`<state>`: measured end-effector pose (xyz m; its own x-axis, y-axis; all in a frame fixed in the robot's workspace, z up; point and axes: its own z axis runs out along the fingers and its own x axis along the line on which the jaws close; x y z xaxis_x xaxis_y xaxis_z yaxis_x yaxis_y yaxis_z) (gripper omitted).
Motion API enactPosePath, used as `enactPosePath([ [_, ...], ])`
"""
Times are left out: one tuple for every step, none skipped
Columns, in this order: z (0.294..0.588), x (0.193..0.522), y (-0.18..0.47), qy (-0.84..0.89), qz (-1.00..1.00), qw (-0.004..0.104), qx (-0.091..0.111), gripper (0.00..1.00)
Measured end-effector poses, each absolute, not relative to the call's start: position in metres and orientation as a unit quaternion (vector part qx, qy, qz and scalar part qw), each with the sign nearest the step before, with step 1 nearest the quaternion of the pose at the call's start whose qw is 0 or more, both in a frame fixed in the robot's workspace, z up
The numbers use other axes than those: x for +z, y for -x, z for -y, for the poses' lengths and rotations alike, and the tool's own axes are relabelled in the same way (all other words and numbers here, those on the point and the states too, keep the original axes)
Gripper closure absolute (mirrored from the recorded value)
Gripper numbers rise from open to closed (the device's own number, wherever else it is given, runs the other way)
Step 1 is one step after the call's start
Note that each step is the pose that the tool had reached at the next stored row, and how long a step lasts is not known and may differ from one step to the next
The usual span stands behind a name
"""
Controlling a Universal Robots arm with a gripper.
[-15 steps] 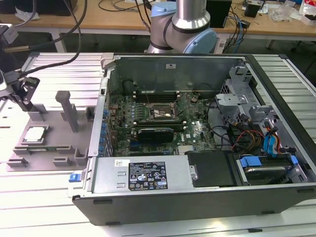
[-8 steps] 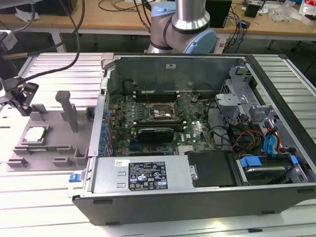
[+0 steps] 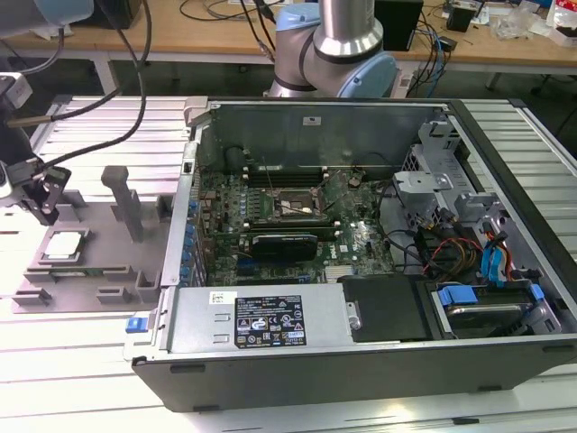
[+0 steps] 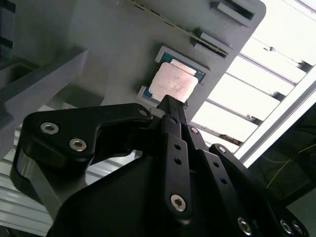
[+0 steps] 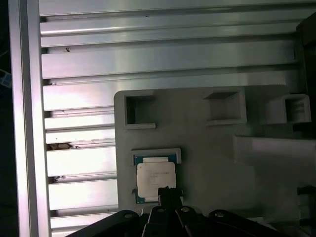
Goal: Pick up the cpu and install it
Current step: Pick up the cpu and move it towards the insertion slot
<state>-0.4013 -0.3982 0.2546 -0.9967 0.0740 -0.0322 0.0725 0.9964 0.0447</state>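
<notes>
The gripper [image 3: 45, 213] hangs at the exterior view's far left, over the grey fixture [image 3: 108, 262] that sits beside the open case [image 3: 361, 352]. From here its fingers look drawn together and nothing is in them. The cpu [image 3: 63, 245] lies flat in its pocket on the fixture, just below the fingertips and slightly toward the exterior view's right, apart from them as far as I can tell. The socket [image 3: 290, 206] is well away, inside the case toward the exterior view's right, so the chip is the nearer thing by far.

In the second wrist view the gripper [image 4: 170, 101] runs out to one narrow black tip. I see no gap between the fingers, and they hold nothing. The cpu [image 4: 175, 81] sits just past that tip, shiny top up, with the tip lined up on its nearest edge. The chip is close to square, so it has hardly any long axis. Its sides run true with the walls of the pocket in the fixture [image 4: 98, 39].

In the first wrist view the gripper [image 5: 167, 191] again shows as a single closed point, overlapping the near edge of the cpu [image 5: 154, 178]. The rest of the chip lies straight ahead of it. The fixture [image 5: 207, 163] spreads around, with empty pockets further on and the table slats [image 5: 148, 64] beyond.
</notes>
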Motion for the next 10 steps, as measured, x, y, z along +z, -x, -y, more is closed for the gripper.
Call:
enactPosePath([
  [0.399,0.253,0.402,-0.037,-0.999,0.017,0.022,0.89],
  [0.400,0.252,0.402,-0.037,-0.999,0.017,0.022,0.89],
  [0.401,0.251,0.402,-0.037,-0.999,0.017,0.022,0.89],
  [0.401,0.249,0.402,-0.037,-0.999,0.017,0.022,0.89],
  [0.402,0.247,0.402,-0.037,-0.999,0.017,0.022,0.89],
  [0.402,0.245,0.402,-0.037,-0.999,0.017,0.022,0.89],
  [0.402,0.243,0.402,-0.037,-0.999,0.017,0.022,0.89],
  [0.402,0.241,0.403,-0.037,-0.999,0.017,0.022,0.89],
  [0.402,0.239,0.403,-0.037,-0.999,0.017,0.022,0.89],
  [0.402,0.237,0.403,-0.037,-0.999,0.017,0.022,0.89],
])
